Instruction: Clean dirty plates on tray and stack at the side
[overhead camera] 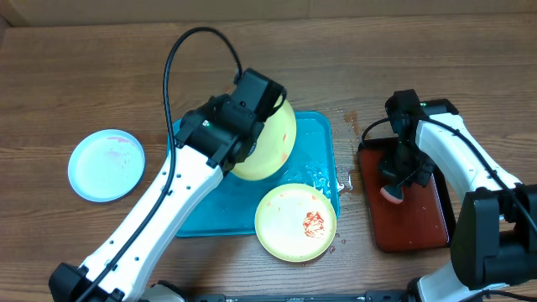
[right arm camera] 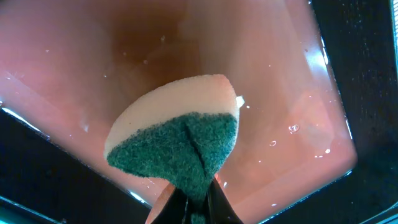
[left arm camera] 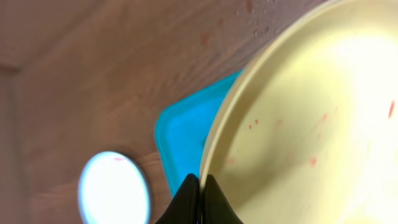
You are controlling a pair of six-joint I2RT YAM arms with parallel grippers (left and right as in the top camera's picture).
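My left gripper (left arm camera: 200, 186) is shut on the rim of a lime-green plate (overhead camera: 273, 138) and holds it tilted up above the turquoise tray (overhead camera: 317, 143). The plate's pale face (left arm camera: 311, 112) shows small red smears. A second lime-green plate (overhead camera: 295, 221) with a red sauce smear lies on the tray's front right corner. The light-blue plate (overhead camera: 106, 164) lies on the table to the left; it also shows in the left wrist view (left arm camera: 115, 188). My right gripper (right arm camera: 198, 198) is shut on a green-and-white sponge (right arm camera: 177, 134) over the dark red-brown tray (overhead camera: 415, 214).
The red-brown tray (right arm camera: 186, 43) holds wet pinkish liquid. Water drops lie on the table between the two trays (overhead camera: 346, 180). A black cable (overhead camera: 180, 50) loops above the left arm.
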